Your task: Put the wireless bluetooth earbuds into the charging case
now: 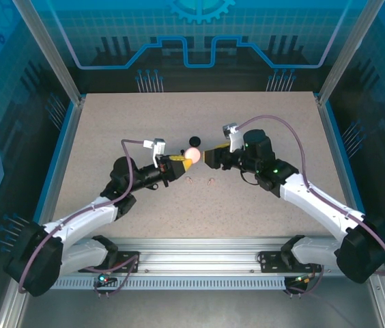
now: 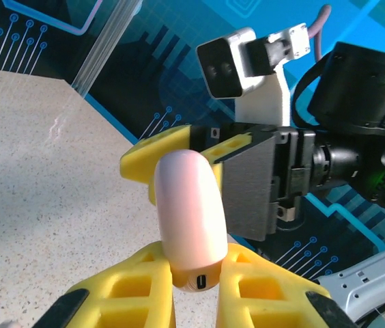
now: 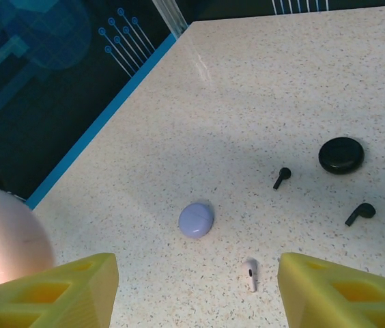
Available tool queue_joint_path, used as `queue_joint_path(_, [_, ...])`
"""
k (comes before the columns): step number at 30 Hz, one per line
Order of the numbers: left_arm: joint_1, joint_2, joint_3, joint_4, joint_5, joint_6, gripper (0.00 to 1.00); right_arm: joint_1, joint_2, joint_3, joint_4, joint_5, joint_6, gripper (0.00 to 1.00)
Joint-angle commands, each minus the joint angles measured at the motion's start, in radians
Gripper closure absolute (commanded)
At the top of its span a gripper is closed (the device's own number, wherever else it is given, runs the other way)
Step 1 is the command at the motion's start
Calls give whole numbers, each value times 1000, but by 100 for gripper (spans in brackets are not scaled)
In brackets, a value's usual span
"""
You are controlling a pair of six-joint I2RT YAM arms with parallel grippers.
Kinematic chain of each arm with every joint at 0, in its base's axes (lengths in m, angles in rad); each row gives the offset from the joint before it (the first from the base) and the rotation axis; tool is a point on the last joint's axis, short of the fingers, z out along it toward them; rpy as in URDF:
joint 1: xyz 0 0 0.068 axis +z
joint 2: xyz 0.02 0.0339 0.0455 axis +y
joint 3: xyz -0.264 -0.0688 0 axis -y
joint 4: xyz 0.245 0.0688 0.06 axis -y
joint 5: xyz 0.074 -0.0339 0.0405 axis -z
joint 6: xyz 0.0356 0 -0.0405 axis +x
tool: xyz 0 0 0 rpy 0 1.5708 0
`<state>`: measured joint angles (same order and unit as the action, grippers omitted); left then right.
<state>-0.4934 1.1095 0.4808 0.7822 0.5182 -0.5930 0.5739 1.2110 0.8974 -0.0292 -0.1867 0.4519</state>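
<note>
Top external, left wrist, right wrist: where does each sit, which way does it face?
Top external: above and behind the bases, looking down at the table; left arm and right arm show.
Left wrist: on the left arm, looking along the left fingers, shut on the pink case, at the right arm's wrist camera.
Right wrist: on the right arm, looking down between the open right fingers at the black case, lilac case and black earbuds.
Shared: the pink case in all three.

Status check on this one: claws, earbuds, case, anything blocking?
Left claw shut on pink case. Right claw open, empty, beside case. Black earbuds loose on table. No obstruction seen.
</note>
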Motion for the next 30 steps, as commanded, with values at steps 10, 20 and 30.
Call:
queue_joint_path(10, [7, -34, 28, -3, 42, 32, 100, -11, -211, -82, 2, -115, 46, 34])
queue_joint_path(20, [9, -22, 56, -43, 82, 71, 100, 118, -158, -23, 80, 202, 420, 23])
queue_joint_path(30, [9, 0, 62, -46, 71, 85, 100, 296, -74, 46, 89, 525, 695, 18])
